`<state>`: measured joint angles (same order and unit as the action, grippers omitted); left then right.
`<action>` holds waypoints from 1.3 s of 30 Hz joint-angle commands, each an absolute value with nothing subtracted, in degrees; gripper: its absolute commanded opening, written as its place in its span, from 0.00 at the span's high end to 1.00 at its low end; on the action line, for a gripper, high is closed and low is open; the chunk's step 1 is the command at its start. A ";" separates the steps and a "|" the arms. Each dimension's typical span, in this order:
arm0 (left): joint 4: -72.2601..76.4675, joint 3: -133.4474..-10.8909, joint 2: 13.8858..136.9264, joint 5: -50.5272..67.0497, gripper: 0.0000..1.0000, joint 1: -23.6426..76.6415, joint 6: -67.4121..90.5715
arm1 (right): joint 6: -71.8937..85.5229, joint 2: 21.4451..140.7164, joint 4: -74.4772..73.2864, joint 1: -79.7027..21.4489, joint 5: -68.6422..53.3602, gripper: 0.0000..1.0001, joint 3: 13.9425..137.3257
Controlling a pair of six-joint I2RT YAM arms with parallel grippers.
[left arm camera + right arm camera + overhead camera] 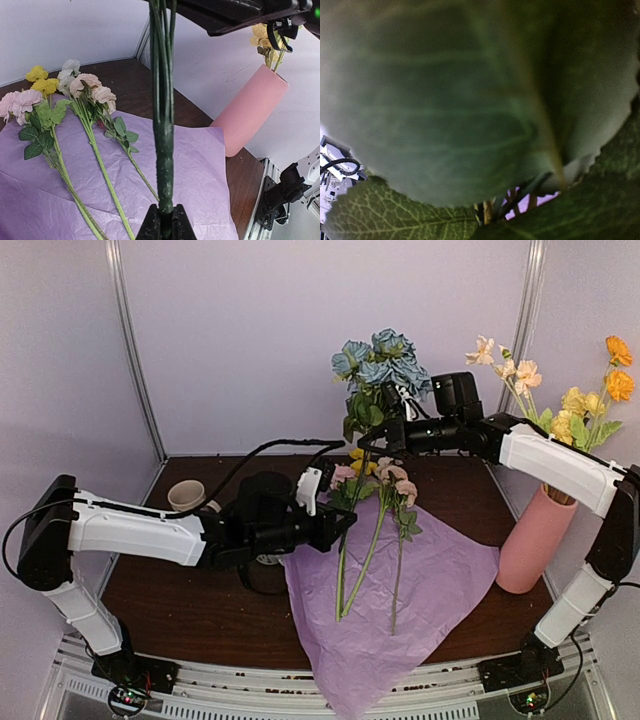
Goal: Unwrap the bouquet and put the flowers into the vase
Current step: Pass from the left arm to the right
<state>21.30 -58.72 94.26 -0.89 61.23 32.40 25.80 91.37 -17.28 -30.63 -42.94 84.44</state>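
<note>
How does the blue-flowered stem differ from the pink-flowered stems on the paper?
The blue-flowered stem is held aloft, clamped near its base by the left hand; the pink-flowered stems lie flat on the lilac paper, unheld. Its blooms are blue, theirs pale pink. Both have green stems and leaves.

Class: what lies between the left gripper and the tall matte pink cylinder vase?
Crinkled lilac tissue paper spread flat, with loose green-stemmed pink and yellow flowers lying on it; the top and left wrist views both show this.
</note>
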 commanded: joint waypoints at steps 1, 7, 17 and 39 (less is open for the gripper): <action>22.62 -58.89 94.93 -1.32 0.82 61.87 30.61 | 24.86 91.34 -15.54 -30.67 -42.52 1.00 86.43; 19.87 -59.32 95.26 -4.11 0.07 61.87 30.89 | 22.19 89.77 -17.49 -30.94 -41.65 1.00 88.88; 13.71 -60.60 95.60 -6.34 0.02 61.87 29.44 | 13.49 83.02 -23.90 -31.20 -37.05 1.00 99.28; -26.92 -88.76 101.78 -30.52 0.02 60.35 9.32 | -8.27 73.29 -35.49 -21.82 -23.63 1.00 125.66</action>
